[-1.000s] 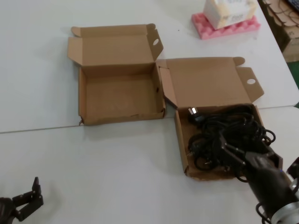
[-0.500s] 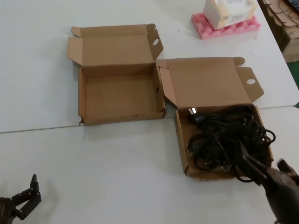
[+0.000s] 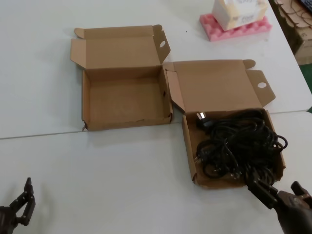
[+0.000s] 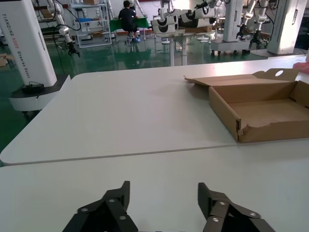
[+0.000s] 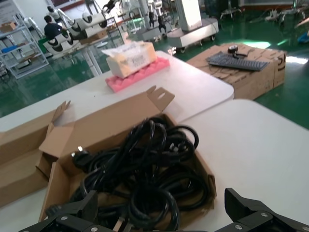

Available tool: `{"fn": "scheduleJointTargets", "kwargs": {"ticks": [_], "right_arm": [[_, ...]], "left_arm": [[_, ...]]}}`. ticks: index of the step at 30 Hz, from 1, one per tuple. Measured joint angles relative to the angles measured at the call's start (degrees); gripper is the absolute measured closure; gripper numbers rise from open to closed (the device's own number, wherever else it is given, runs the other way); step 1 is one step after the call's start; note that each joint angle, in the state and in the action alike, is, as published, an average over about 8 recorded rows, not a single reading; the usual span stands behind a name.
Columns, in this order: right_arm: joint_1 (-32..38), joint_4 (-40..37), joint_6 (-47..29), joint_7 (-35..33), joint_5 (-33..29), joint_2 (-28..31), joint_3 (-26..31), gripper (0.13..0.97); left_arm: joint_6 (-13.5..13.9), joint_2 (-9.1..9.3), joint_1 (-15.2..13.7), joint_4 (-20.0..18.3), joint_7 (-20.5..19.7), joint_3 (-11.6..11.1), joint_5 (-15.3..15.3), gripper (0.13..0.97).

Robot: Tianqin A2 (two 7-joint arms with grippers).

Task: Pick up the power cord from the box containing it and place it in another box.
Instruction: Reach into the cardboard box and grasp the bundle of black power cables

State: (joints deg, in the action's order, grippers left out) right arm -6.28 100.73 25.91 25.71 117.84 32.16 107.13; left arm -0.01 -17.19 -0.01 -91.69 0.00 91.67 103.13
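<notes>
The right carton stands open and holds a tangled mass of black power cord with a dark plug at its far left corner. I can tell single loops of cord apart in the mass. It also shows in the right wrist view. The left carton is open and empty, with a frayed near corner. My right gripper is open and empty, just in front of the right carton's near edge. My left gripper is open and empty at the table's front left.
A white packet on pink foam sits at the back right. Brown cartons stand beyond the table's right edge, one with a keyboard on it. A seam crosses the white table between the two cartons.
My right gripper has pulled back out of the cord carton toward the front, empty. My left gripper has slid a little further toward the front left corner.
</notes>
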Motion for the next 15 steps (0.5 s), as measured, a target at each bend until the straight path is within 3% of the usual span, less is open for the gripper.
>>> {"fn": "scheduleJointTargets", "kwargs": {"ticks": [4, 15], "right_arm": [[1.3, -1.9, -0.7, 0.0, 0.7, -0.4, 0.6, 0.173], [3.4, -4.0, -1.7, 0.0, 1.7, -0.8, 1.6, 0.326]], "left_arm": [[0.0, 0.00, 0.0, 0.0, 0.0, 0.0, 0.0, 0.564], [0.0, 0.00, 0.0, 0.0, 0.0, 0.0, 0.0, 0.789]]}}
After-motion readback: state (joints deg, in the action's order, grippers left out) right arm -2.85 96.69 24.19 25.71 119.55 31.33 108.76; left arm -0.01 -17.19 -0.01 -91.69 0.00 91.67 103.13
